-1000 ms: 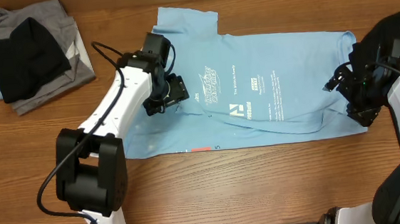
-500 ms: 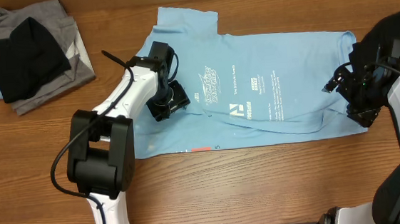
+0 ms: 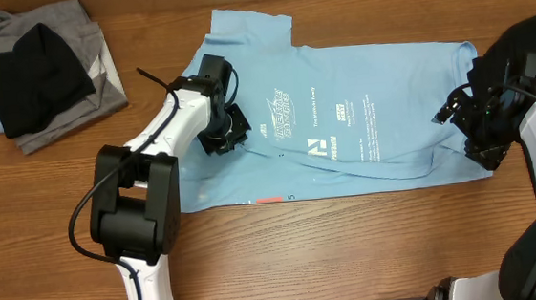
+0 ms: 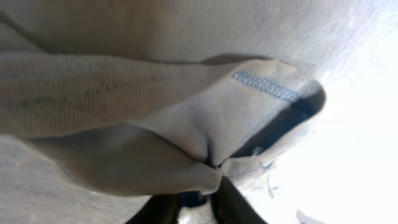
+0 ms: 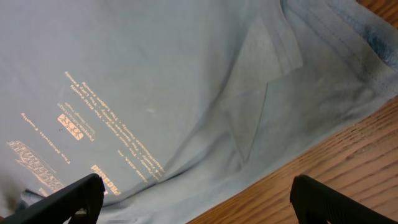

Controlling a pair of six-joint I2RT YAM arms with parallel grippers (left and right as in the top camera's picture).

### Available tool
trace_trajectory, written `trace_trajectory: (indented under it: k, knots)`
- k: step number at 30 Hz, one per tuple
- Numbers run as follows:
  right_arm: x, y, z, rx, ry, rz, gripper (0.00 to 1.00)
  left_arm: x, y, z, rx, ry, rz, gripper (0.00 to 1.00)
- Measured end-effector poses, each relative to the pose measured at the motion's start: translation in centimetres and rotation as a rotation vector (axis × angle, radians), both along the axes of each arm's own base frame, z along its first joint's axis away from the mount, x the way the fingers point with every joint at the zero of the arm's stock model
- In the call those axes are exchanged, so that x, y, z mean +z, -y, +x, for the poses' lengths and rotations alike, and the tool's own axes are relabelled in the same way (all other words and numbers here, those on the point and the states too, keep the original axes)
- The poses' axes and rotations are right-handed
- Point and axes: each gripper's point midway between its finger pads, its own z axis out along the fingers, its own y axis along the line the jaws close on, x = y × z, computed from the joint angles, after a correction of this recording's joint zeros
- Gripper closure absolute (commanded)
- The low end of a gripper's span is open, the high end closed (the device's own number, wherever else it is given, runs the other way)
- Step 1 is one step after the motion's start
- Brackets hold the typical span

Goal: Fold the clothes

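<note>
The left claw (image 3: 225,132) has just closed to a pinch on a ridge of the light blue T-shirt (image 3: 380,112) — spread on the tabletop (image 3: 353,258) — so a fold can likely start; the right claw (image 3: 482,128) gapes empty.

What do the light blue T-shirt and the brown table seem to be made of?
Light blue T-shirt: probably soft knit cotton, matte; it wrinkles, bunches, and shows stitched hems. Brown table: wood or wood-look laminate, smooth with slight sheen; long grain lines run across it.
</note>
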Motion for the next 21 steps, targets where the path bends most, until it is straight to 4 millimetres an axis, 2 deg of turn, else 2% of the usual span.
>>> trace_trajectory:
  k: [5,10,15,17,21]
  knots:
    - [0.0,0.1,0.2,0.001,0.01,-0.004,0.0,0.1,0.1,1.0,0.001,0.04,-0.012,0.78]
    - [0.1,0.3,0.7,0.001,0.03,-0.011,0.0,0.3,0.1,1.3,0.001,0.048,-0.014,0.78]
    - [-0.3,0.4,1.0,0.002,0.047,-0.017,0.0,1.2,0.6,3.0,0.0,0.113,-0.033,0.89]
    - [-0.6,0.3,0.7,0.002,0.037,-0.014,0.0,1.5,0.8,3.8,-0.005,0.148,-0.042,0.9]
    - [-1.3,0.1,0.4,0.003,0.026,-0.01,0.0,2.1,1.3,5.5,-0.019,0.224,-0.059,0.81]
